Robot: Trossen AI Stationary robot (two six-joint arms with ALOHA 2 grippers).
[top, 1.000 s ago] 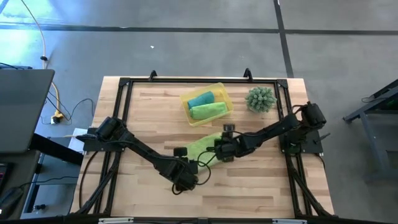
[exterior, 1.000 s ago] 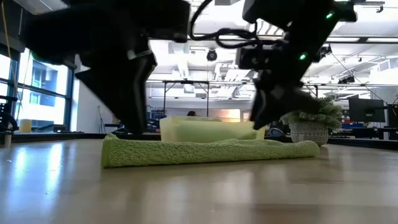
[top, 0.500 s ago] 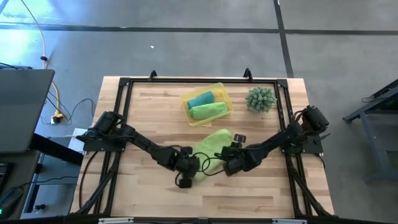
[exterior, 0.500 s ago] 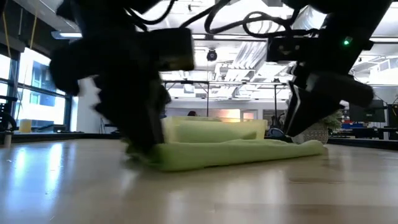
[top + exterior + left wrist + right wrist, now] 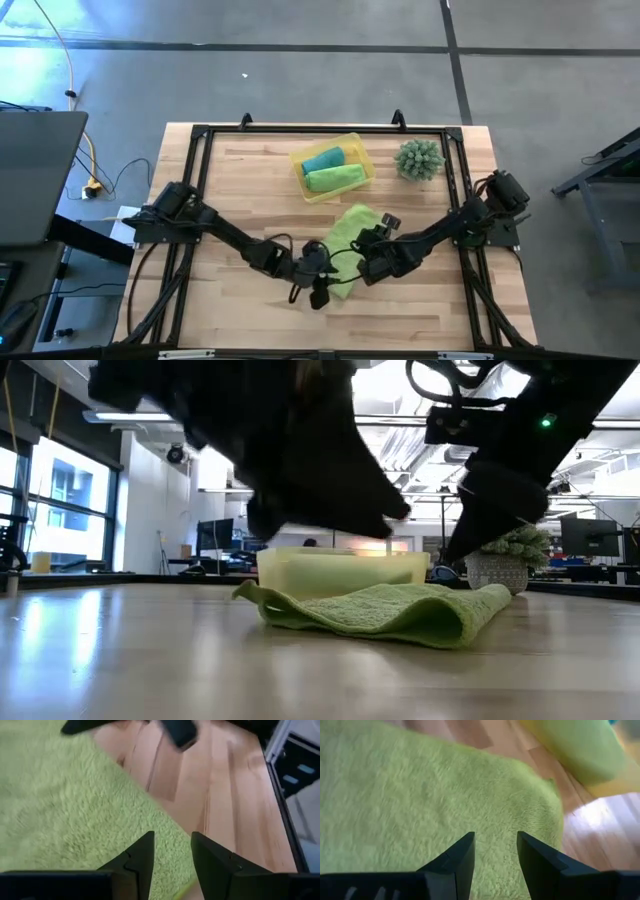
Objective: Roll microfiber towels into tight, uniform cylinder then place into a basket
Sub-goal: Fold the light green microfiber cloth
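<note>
The loose green towel (image 5: 345,240) lies half folded on the table (image 5: 420,300) in front of the yellow basket (image 5: 360,150), which holds two rolled towels, so the left tool (image 5: 318,296) and right tool (image 5: 372,268), both open and empty above it, should square its near edge first.

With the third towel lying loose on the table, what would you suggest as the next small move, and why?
Probably lower both grippers to flatten the lime-green towel before rolling. It lies folded and rumpled in the low view, not yet a cylinder. The left gripper and right gripper stand open above it, holding nothing. Two rolls already sit in the basket.
</note>
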